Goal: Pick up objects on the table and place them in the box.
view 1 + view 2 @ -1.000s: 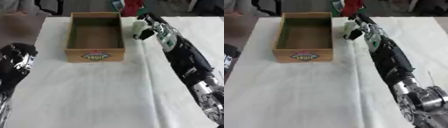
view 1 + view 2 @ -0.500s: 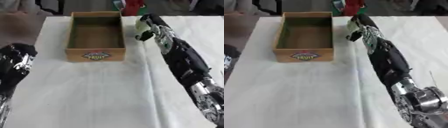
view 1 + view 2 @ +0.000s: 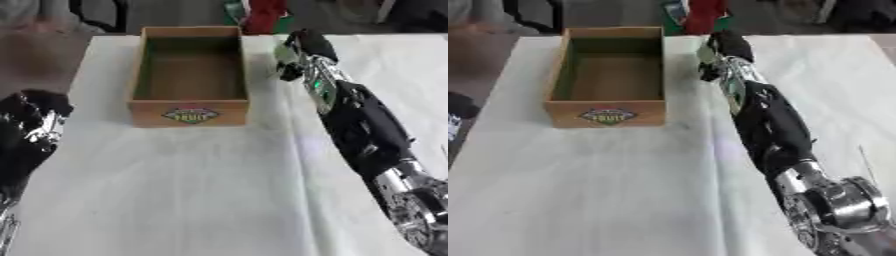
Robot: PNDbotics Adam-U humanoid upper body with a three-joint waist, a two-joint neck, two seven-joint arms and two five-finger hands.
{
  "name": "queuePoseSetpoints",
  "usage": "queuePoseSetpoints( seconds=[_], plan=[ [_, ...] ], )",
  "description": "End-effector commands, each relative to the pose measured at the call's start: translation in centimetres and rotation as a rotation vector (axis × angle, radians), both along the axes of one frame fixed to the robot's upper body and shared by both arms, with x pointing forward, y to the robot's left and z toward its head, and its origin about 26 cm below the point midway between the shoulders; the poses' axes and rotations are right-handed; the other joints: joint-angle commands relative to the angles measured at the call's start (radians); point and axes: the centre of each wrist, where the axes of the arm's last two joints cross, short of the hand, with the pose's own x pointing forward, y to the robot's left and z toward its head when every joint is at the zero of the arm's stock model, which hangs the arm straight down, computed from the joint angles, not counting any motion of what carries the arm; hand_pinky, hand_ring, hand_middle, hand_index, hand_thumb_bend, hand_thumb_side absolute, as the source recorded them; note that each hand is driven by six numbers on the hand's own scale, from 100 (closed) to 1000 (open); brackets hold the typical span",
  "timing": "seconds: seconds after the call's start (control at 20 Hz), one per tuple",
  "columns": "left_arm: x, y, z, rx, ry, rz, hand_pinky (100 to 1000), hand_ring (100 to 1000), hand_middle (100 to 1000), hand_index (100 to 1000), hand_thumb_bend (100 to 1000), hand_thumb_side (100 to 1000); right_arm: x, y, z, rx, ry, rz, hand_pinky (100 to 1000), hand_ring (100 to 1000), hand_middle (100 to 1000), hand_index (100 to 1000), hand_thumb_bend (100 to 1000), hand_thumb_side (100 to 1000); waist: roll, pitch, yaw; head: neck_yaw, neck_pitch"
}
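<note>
The right arm is reaching far across the table (image 3: 201, 200), which is covered with a white cloth, and its right hand (image 3: 297, 52) is hovering near the far edge, just beside the right wall of the box (image 3: 188, 114). The fingers are curling downward around a small pale object (image 3: 707, 54) with a greenish tint, of which only a sliver is showing at the left side of the hand; what kind of thing it is cannot be made out. The hand and the object are sitting outside the box, close to its far right corner, and whether the object is touching the cloth cannot be told.

The box is a wooden crate with a printed label on its near wall, and it is standing toward the far left part of the table with its long sides running away from the robot. Its inside is showing only the bare bottom.

The left hand (image 3: 31, 130) is resting at the left edge of the table, about halfway up the left side of the left eye view, and how its fingers are set cannot be told.

Beyond the far edge, something red and green (image 3: 704, 15) is standing off the table.
</note>
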Motion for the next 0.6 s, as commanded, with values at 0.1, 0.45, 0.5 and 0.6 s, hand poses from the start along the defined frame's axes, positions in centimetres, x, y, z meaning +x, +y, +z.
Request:
queuePoseSetpoints(
  seconds=[0.1, 0.45, 0.5, 0.6],
  plan=[
    [-0.1, 0.0, 0.8, 0.002, -0.029, -0.009, 734, 629, 574, 588, 250, 372, 0.1, -0.4, 2.3, -0.002, -0.168, -0.045, 278, 493, 595, 669, 100, 100, 0.002, -0.018, -0.002, 0.0, -0.009],
    [-0.1, 0.0, 0.7, 0.002, -0.027, -0.007, 734, 628, 572, 587, 254, 371, -0.1, 0.6, 4.9, 0.075, -0.328, 0.021, 264, 487, 587, 663, 100, 100, 0.001, -0.024, -0.005, 0.002, -0.007],
    [-0.1, 0.0, 0.7, 0.002, -0.026, -0.007, 733, 628, 572, 587, 254, 371, -0.2, 1.1, 5.4, 0.082, -0.342, 0.051, 265, 487, 588, 664, 100, 100, 0.001, -0.024, -0.005, 0.002, -0.006],
    [-0.1, 0.0, 0.7, 0.002, -0.026, -0.009, 733, 628, 572, 587, 254, 371, -0.3, 2.4, 6.2, 0.087, -0.361, 0.121, 268, 489, 590, 666, 100, 100, 0.001, -0.025, -0.004, 0.001, -0.006]
  ],
)
